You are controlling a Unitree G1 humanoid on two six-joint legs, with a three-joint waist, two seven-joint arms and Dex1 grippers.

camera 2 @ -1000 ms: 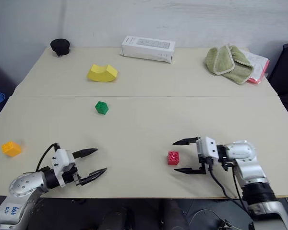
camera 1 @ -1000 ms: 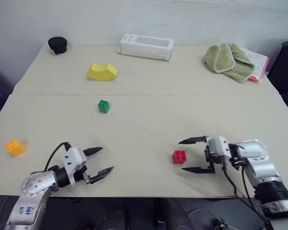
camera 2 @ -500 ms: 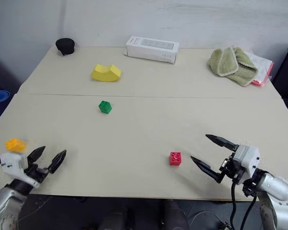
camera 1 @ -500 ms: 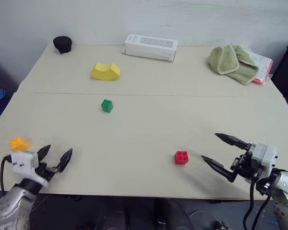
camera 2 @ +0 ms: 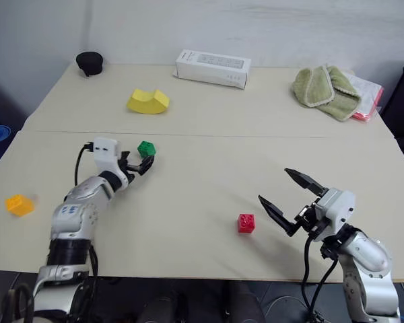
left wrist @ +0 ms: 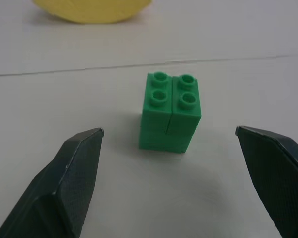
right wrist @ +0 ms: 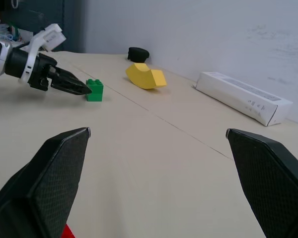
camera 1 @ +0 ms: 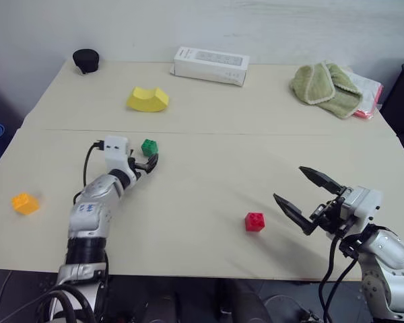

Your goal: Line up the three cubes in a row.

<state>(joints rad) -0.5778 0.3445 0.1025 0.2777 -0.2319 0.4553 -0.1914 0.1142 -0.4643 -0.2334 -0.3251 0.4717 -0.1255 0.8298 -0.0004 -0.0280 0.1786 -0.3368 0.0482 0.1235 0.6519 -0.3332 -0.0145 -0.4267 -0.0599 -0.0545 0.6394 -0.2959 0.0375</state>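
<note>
Left gripper jaws spread, green brick just ahead between fingertips, untouched. Right gripper spread, empty; red brick beside it, apart.

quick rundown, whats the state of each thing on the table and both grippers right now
green cube: upright on the table, studs up, not gripped
left gripper: open, fingers either side just short of the green cube
red cube: free on the table
right gripper: open, empty, raised beside the red cube
orange-yellow cube: alone near the left edge
yellow curved block: lying untouched
green cloth: bunched up
</note>
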